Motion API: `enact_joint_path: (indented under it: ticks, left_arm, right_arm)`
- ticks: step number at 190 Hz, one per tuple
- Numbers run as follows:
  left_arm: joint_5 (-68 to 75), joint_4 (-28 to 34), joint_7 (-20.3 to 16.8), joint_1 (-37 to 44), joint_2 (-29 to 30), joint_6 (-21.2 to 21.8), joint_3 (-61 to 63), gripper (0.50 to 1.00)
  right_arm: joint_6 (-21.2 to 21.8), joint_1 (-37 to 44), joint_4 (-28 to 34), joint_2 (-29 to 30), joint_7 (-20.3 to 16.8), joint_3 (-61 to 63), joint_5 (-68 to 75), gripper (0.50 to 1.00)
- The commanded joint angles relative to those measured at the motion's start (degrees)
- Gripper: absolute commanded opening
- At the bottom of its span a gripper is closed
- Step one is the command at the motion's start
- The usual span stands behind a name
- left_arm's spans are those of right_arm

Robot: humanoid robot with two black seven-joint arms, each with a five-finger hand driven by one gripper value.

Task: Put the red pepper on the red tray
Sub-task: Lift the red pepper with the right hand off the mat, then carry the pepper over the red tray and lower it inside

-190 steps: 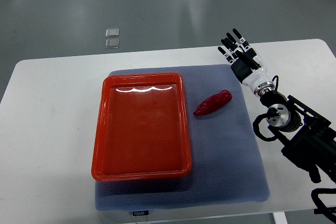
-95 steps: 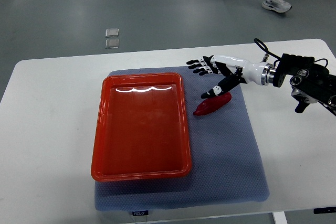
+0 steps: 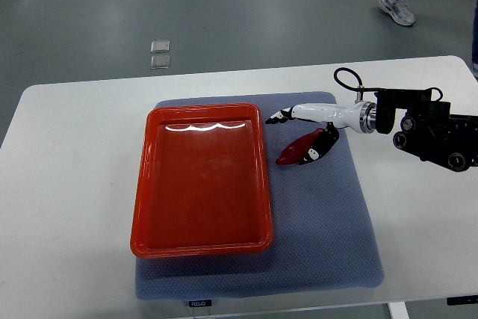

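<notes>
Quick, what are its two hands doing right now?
Left hand: out of view.
Right hand: closing around the glossy red pepper on the mat; firm grasp cannot be told.

A mat [image 3: 328, 229] is laid on the surface [image 3: 67, 207]. The tray [image 3: 200, 177] is set on the left part of the mat. The pepper [image 3: 296, 152] is found just right of the tray, on the mat. The right hand [image 3: 310, 131] is placed over the pepper.
</notes>
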Motion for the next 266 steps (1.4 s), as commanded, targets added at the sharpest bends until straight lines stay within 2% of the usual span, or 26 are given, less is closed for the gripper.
enact_joint_path:
  ticks: [1,27,50,59,71,75,94,106,111,150,208,231,266]
  left_arm:
    - [0.03,0.0,0.0,0.01,0.0,0.01,0.0,1.0]
    - [0.03,0.0,0.09,0.01,0.0,0.01,0.0,1.0]
    - [0.03,0.17,0.09,0.09,0.0,0.01,0.0,1.0]
    - [0.03,0.09,0.0,0.09,0.0,0.01,0.0,1.0]
    - [0.03,0.0,0.0,0.18,0.0,0.01,0.0,1.0]
    - [0.03,0.0,0.0,0.18,0.0,0.01,0.0,1.0]
    - [0.03,0.0,0.0,0.18,0.0,0.01,0.0,1.0]
    - [0.03,0.09,0.0,0.27,0.0,0.01,0.0,1.0]
    - [0.03,0.09,0.0,0.27,0.0,0.01,0.0,1.0]
    - [0.03,0.09,0.0,0.27,0.0,0.01,-0.09,1.0]
    - [-0.06,0.26,0.09,0.36,0.0,0.01,0.0,1.0]
    - [-0.06,0.09,0.0,0.27,0.0,0.01,0.0,1.0]
    - [0.03,0.09,0.09,0.27,0.0,0.01,0.0,1.0]
  right_arm:
    - [-1.93,-0.24,-0.1,-0.07,0.32,-1.76,-0.75,0.893]
    - [-2.9,-0.41,-0.1,-0.07,0.68,-2.99,-0.84,0.856]
    - [-3.69,-0.41,-0.19,-0.25,0.94,-2.99,-0.93,0.787]
    - [-3.69,-0.41,-0.37,-0.33,0.94,-3.16,-0.93,0.713]
    - [-3.78,-0.41,-0.54,-0.33,1.03,-3.51,-0.93,0.664]
    - [-3.78,-0.33,-0.63,-0.42,1.03,-3.69,-1.37,0.631]
    - [-4.04,-0.41,-0.81,-0.42,1.03,-3.69,-2.51,0.55]
    - [-4.66,-0.41,-1.07,-0.42,1.03,-3.78,-2.86,0.533]
    - [-4.74,-0.41,-1.07,-0.42,1.03,-3.87,-2.86,0.5]
    - [-4.22,0.73,-0.98,-2.36,1.03,-4.57,-2.69,0.5]
    - [-1.76,8.46,3.15,-5.61,1.11,-3.69,1.18,0.5]
    - [-0.96,11.54,4.38,-3.94,0.94,-3.69,4.52,0.5]
    - [-0.88,12.24,3.94,3.62,0.5,-3.78,7.6,0.5]
